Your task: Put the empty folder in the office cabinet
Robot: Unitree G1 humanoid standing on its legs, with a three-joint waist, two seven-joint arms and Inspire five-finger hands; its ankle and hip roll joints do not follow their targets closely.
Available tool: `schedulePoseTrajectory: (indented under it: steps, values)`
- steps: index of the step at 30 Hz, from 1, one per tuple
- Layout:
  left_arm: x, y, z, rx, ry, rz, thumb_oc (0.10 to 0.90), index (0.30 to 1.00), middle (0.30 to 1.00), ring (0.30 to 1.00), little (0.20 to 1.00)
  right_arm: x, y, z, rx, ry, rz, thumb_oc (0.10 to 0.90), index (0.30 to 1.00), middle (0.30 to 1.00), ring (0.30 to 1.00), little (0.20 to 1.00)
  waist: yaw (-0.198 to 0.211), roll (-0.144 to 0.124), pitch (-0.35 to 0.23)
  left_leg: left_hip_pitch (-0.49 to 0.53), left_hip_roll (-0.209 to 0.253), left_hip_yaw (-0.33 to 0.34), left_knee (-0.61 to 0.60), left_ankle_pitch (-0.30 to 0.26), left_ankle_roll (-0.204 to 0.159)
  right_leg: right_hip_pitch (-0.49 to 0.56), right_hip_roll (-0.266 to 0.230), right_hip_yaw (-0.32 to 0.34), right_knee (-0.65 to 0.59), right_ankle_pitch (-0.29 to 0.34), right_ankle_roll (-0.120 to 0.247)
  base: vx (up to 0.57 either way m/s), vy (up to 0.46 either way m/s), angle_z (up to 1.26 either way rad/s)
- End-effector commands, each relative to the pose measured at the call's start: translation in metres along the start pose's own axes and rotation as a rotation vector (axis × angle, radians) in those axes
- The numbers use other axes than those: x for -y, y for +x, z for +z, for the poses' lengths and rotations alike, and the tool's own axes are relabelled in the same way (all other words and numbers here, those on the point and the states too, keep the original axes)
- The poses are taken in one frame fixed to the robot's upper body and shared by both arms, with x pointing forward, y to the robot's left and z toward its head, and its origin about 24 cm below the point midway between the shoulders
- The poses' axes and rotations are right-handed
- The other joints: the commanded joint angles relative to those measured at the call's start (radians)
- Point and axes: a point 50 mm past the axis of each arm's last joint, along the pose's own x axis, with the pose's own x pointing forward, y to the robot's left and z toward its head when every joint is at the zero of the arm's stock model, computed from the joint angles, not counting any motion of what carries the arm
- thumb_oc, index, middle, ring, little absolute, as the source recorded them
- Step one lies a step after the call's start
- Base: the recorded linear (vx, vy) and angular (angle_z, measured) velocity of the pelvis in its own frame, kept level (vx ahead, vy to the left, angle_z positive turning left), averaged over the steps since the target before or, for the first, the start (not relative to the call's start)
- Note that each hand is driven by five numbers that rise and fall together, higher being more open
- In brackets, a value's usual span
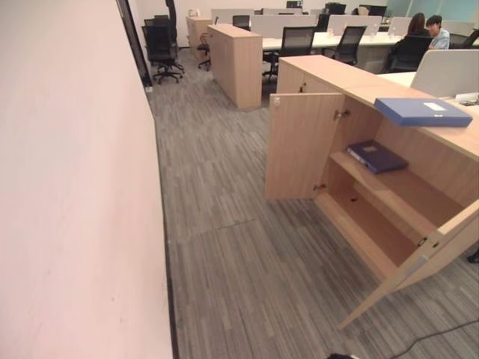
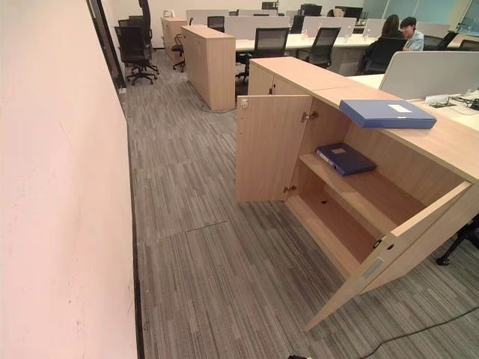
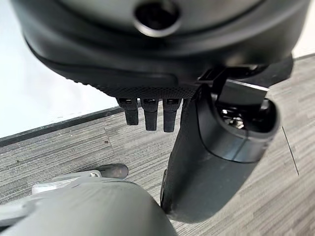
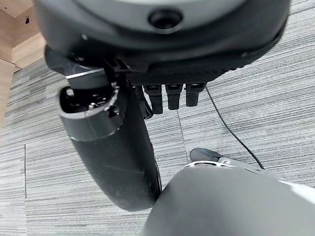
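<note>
Folder (image 2: 387,113), blue: flat atop cabinet (image 2: 299,75), doors open. Left hand (image 3: 162,59), right hand (image 4: 157,54): hanging over carpet, fingers straight, both empty.

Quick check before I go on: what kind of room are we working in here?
Most likely an open-plan office: rows of desks with black swivel chairs, two people seated at a far desk, and a low wooden cabinet standing open with a blue folder on its shelf.

Open cabinet (image 2: 359,217): both doors (image 2: 269,147) swung wide, lower shelf (image 2: 337,224) bare; a dark folder (image 2: 345,158) occupies the upper shelf.
</note>
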Motion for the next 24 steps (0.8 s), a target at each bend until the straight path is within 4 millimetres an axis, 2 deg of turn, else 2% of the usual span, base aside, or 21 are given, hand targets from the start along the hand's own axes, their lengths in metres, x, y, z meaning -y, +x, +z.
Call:
schedulePoseTrajectory:
  steps: [1,24]
  values:
    - [0.0171,0.0006,-0.0051,-0.048,0.06,-0.065,0.8,0.9,0.9,0.9,0.9,0.0049,0.0006,-0.001,-0.029,-0.094,0.004,0.8,0.9,0.9,0.9,0.9,-0.012,-0.015,-0.008,-0.017,0.014,0.052,-0.008,-0.045,-0.039,0.008,-0.015,-0.021,-0.001,-0.069,0.071,0.0,-0.007,-0.05]
    - [0.0148,0.0006,-0.0057,-0.053,0.093,-0.057,0.8,0.9,0.9,0.9,0.9,0.0046,0.0004,-0.0028,-0.034,-0.094,0.003,0.8,0.9,0.9,0.9,0.9,-0.011,-0.015,-0.009,-0.016,0.013,0.05,-0.008,-0.044,-0.04,0.012,-0.013,-0.021,-0.001,-0.072,0.069,0.0,0.0,0.0]
